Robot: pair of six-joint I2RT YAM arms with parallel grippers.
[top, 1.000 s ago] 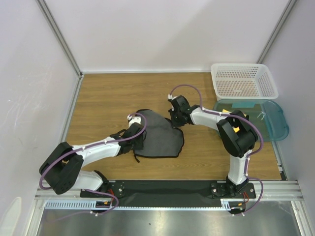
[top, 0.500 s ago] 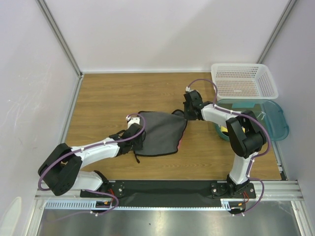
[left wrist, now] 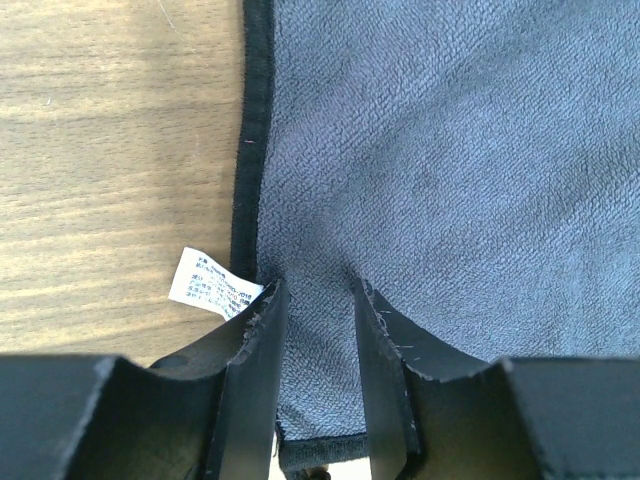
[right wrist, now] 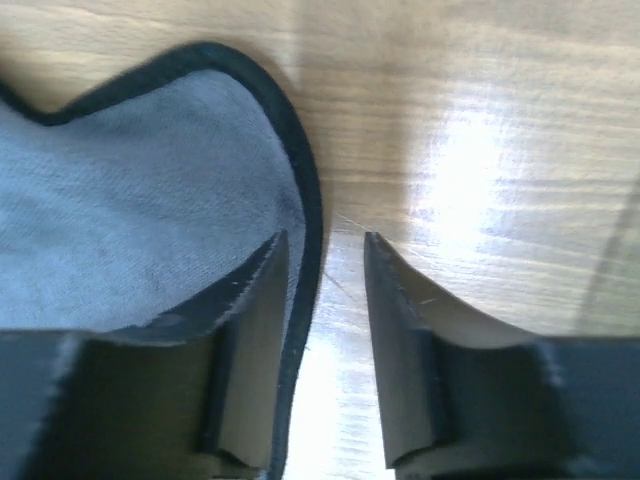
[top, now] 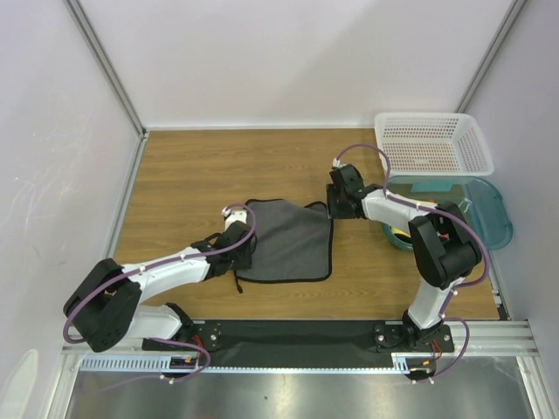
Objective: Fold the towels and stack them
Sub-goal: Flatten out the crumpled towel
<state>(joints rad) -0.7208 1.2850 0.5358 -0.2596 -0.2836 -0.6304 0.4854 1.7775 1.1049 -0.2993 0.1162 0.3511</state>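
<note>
Towel (top: pixel 288 240) lies flat mid-table, dark grey side up, black edging (left wrist: pixel 250 150) all round, roughly square, no fold in it. Table (top: pixel 192 175) is wood-grain with pale walls (top: pixel 288 61) on three sides. Left arm (top: pixel 166 266) reaches from its base at near left across to the towel's left edge. Right arm (top: pixel 437 244) bends up from near right and back in toward the towel's far right corner. Tub (top: pixel 485 214), teal and see-through, sits at the table's right edge, partly hidden by the right arm. Basket (top: pixel 432 144), white lattice, is in the far right corner just behind the tub; can't tell if they touch. Left gripper (left wrist: pixel 315 288) sits low over the towel's left edge by a corner, jaws apart, a strip of grey cloth lying flat in the gap, nothing pinched. Its fingertips (left wrist: pixel 262 300) look to rest on the cloth, with small creases running out from them. Right gripper (right wrist: pixel 325 240) is low at the far right corner, jaws apart, holding nothing; the edging runs down between its fingers, one over cloth, the other over bare wood. That corner bulges out rounded, with a dip in the edge beside it. Label (left wrist: pixel 213 283), white, print unreadable, sticks out from the edging onto the wood just beside the left gripper's finger.
</note>
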